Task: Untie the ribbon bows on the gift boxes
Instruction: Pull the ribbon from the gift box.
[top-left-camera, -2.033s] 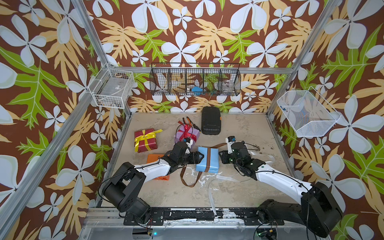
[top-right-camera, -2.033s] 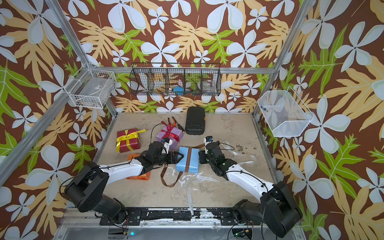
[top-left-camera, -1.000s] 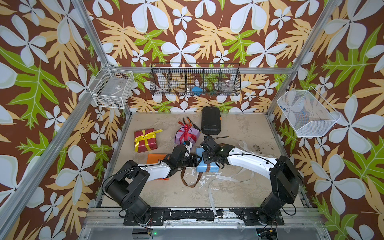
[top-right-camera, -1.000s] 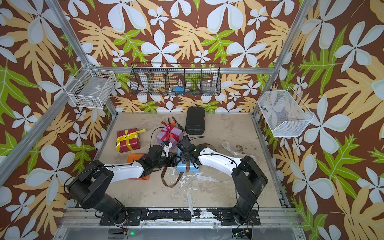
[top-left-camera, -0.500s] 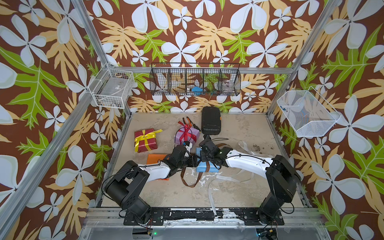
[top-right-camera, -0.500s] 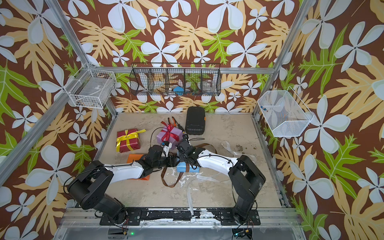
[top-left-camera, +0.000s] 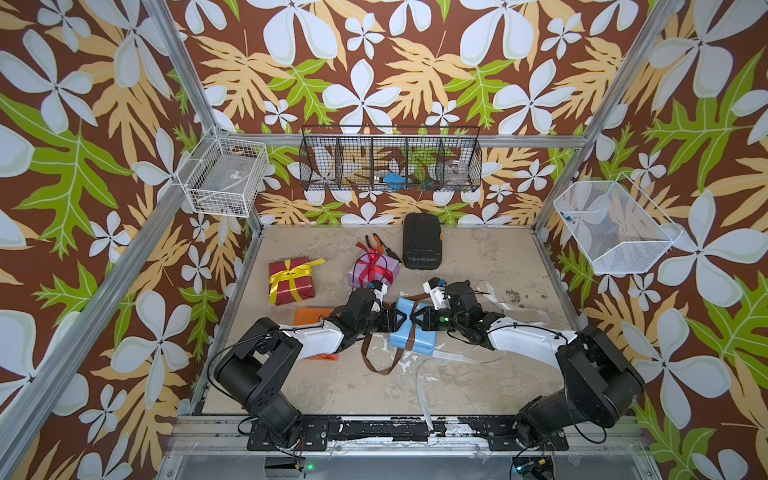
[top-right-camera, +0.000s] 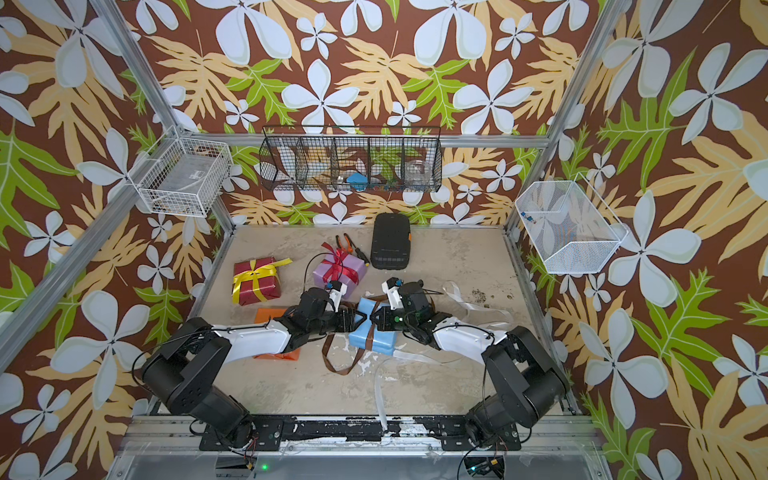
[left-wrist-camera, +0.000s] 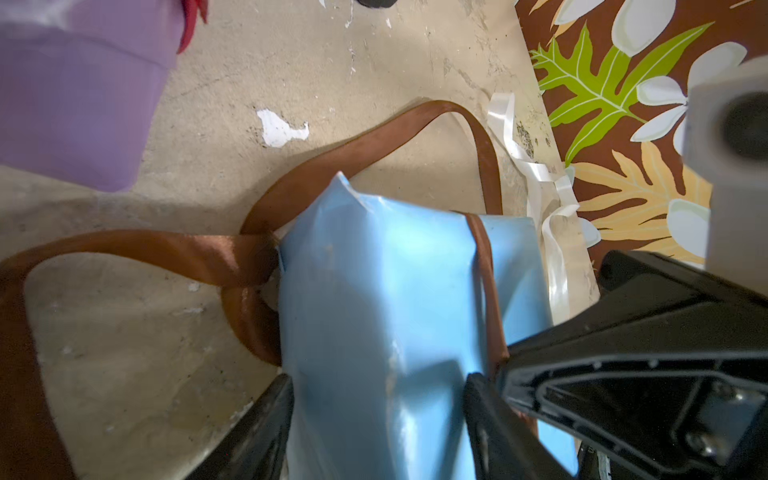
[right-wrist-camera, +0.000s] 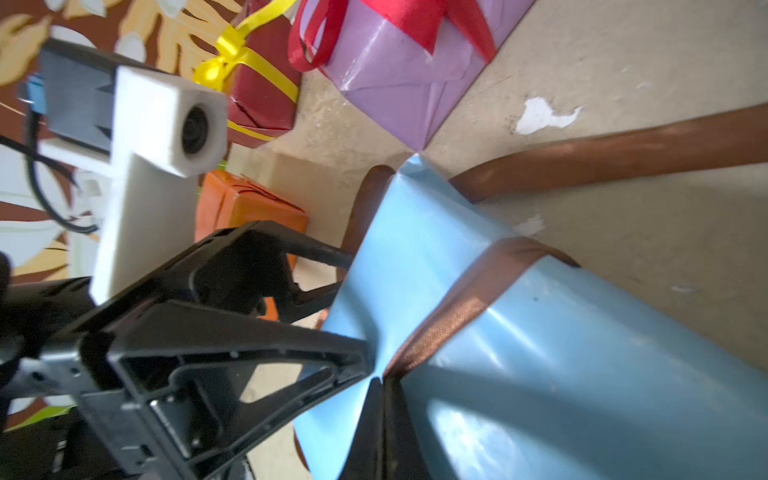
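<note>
Case (top-left-camera: 422, 245) at back; pliers (top-left-camera: 376, 245) left beside it; boxes (top-left-camera: 291, 282) in front.

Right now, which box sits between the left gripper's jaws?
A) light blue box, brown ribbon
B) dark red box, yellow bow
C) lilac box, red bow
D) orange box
A: in the left wrist view the left gripper has one finger on each side of the light blue box, and the brown ribbon crosses that box.
</note>
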